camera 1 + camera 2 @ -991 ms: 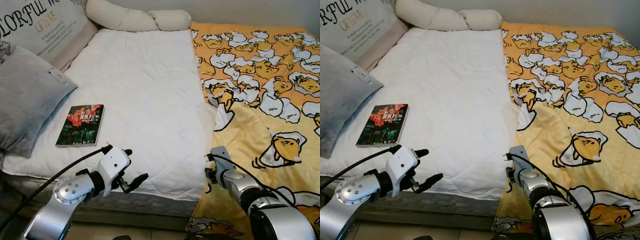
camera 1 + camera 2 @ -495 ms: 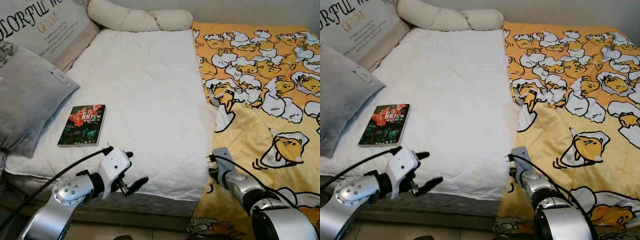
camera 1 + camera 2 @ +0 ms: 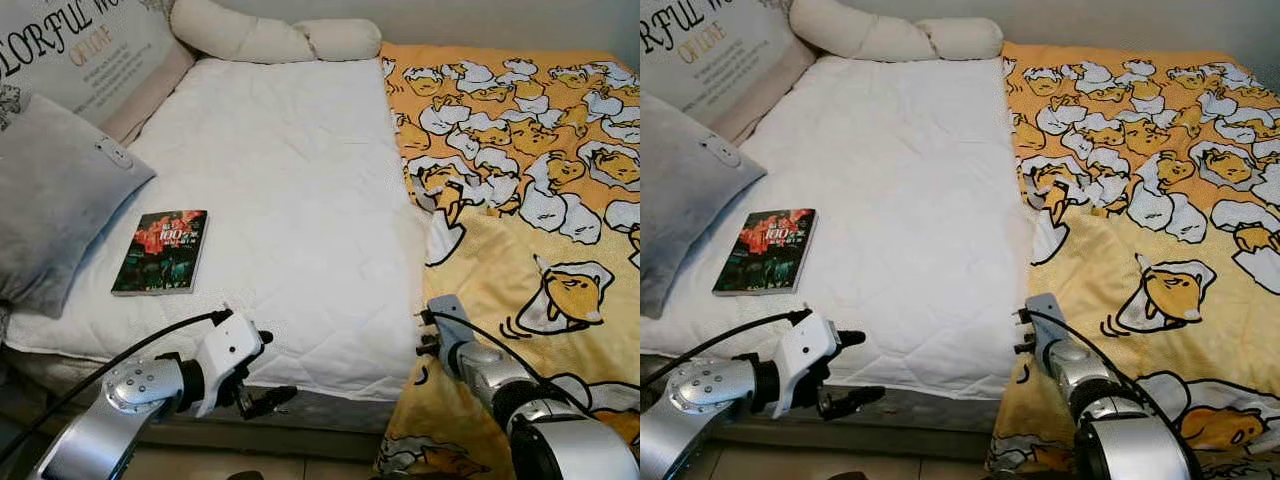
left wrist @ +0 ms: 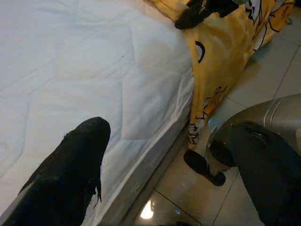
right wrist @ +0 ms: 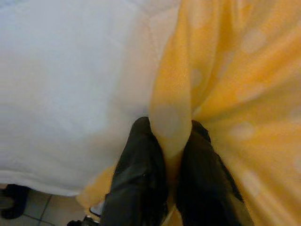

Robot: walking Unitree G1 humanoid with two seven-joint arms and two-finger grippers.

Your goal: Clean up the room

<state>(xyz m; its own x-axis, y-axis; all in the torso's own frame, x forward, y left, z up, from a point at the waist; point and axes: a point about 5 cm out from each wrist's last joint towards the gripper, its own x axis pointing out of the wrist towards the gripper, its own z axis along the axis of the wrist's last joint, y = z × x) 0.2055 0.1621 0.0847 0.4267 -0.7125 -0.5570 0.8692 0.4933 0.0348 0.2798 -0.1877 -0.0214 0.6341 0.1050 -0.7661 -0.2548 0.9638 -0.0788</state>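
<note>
Right wrist view: we see the right gripper (image 5: pixel 170 155) clenched on a fold of the yellow blanket (image 5: pixel 225 70), its 2 fingers pinching the cloth at the blanket's edge beside the white mattress (image 3: pixel 290 200). In the left eye view, the left gripper (image 3: pixel 263 372) hangs at the mattress's front edge, fingers spread and holding nothing. We note 1 book (image 3: pixel 162 250) lying flat near the grey pillow (image 3: pixel 50 200).
</note>
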